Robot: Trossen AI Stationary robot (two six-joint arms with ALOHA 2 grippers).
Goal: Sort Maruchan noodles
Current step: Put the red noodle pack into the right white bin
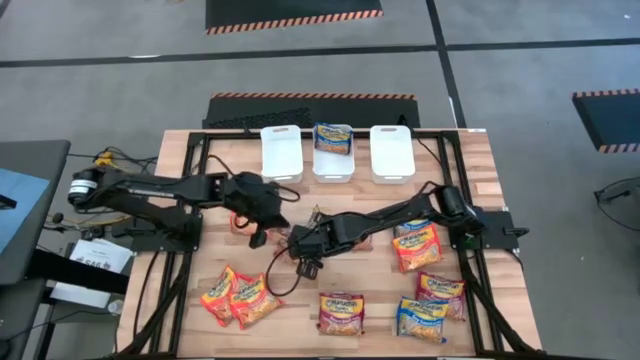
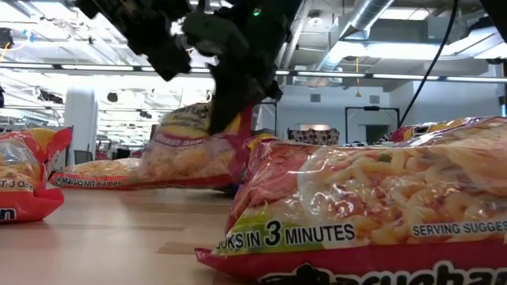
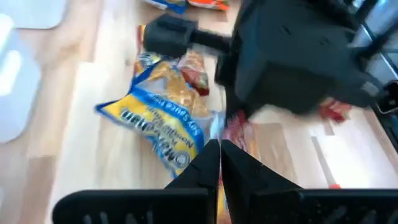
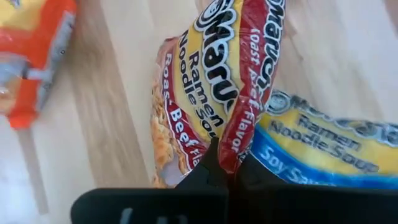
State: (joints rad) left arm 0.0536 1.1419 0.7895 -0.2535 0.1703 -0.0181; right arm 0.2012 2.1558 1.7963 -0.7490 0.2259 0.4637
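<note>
maruchan noodles [image 1: 340, 312] lie scattered over the wooden table [image 1: 500, 175], with one blue packet already in the middle tub [image 1: 332, 167] of three white tubs along the far edge. starting at the left, two orange packets [image 1: 240, 297] overlap near the front left corner of the table. above them the left arm reaches in from the table's left side, and the left gripper [image 3: 219, 163] hovers over the middle of the table with its fingers pressed together, holding nothing. its wrist view looks down on a blue soy sauce packet [image 3: 163, 124] lying on the wood, partly under the other arm.

just to the right, near the table's centre, the right gripper [image 4: 227, 171] is pinched tight on the edge of a dark red roast beef packet [image 4: 217, 87]. in the right wrist view that packet is folded along the pinched seam, and it lies beside and partly over the blue soy sauce packet. in the low view the red packet hangs tilted from the dark fingers, one end raised and the other near the wood.

further right, a dark red packet [image 1: 341, 312] lies alone at the front middle. on the right side an orange packet [image 1: 417, 247] lies beside the right arm, and nearer the front a dark red packet [image 1: 440, 290] and a blue one [image 1: 420, 318] overlap.
</note>
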